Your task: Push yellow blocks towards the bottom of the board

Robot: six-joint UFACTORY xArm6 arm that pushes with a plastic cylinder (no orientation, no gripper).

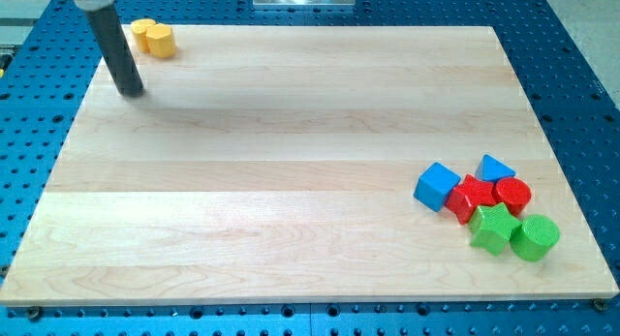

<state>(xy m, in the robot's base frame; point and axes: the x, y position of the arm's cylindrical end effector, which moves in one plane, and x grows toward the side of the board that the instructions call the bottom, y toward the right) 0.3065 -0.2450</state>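
Wooden board [291, 162] on blue perforated table [581, 84]. Yellow blocks [153, 37] at board's top-left corner; my tip [130, 91] just below-left of them, no contact, no jaws on it.

board [291, 162]: pale wood, smooth matt | rod [114, 44]: dark, slight sheen | table [572, 75]: blue perforated metal

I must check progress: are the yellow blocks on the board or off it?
On it: the yellow blocks sit at the board's top-left corner, near its top edge. My tip is below-left of them.
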